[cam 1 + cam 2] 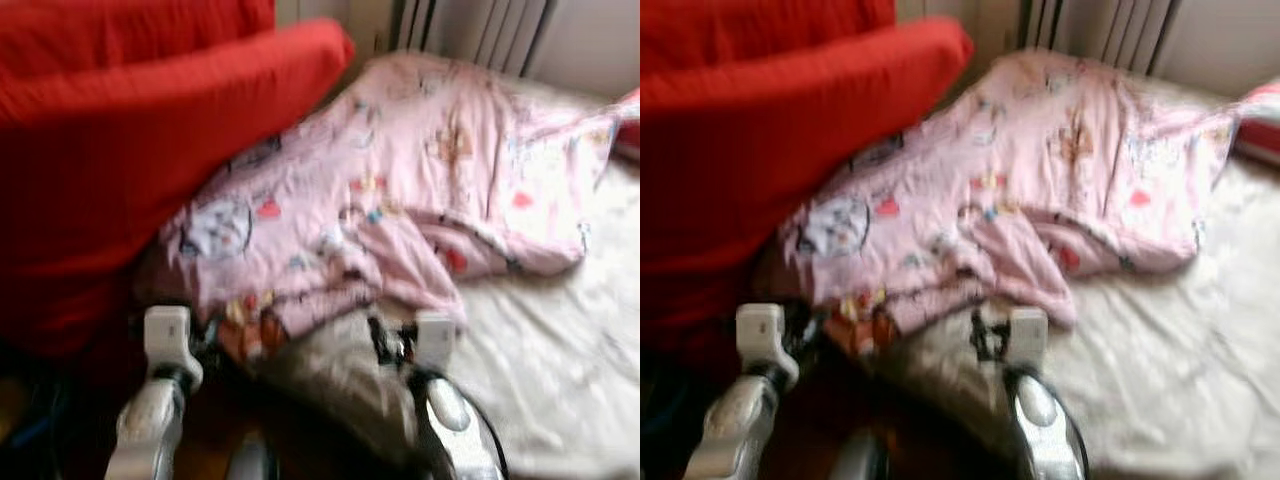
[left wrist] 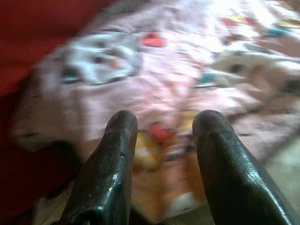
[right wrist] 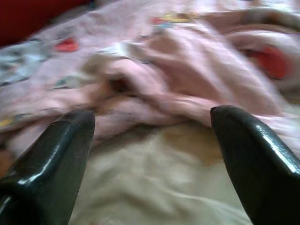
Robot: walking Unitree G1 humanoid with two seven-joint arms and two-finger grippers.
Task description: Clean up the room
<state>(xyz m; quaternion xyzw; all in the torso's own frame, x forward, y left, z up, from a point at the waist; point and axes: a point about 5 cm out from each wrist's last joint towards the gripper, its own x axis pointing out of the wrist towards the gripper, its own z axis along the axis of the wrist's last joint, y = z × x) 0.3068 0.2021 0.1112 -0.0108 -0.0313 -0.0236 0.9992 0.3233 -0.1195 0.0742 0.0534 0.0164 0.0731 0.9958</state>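
Pink patterned blanket lay crumpled across the bed, bunched toward the bed's near edge and spreading back toward its far side, its printed figures smeared by blur. One side of it was tucked against a big red cushion that leaned over the bed's left side. Bare cream sheet showed at the right, beyond the blanket's folded hem.

Both arms reached in at the near edge. The left gripper hovered just over the blanket's near hem, fingers apart with nothing between them. The right gripper had its fingers spread wide above the sheet, just short of a thick roll of pink cloth.

Judging by the layout, the risk was a poor pinch: either gripper could catch only one loose layer, so the blanket would slide out or drag unevenly. Pulling could also snag the edge trapped under the cushion and topple it.
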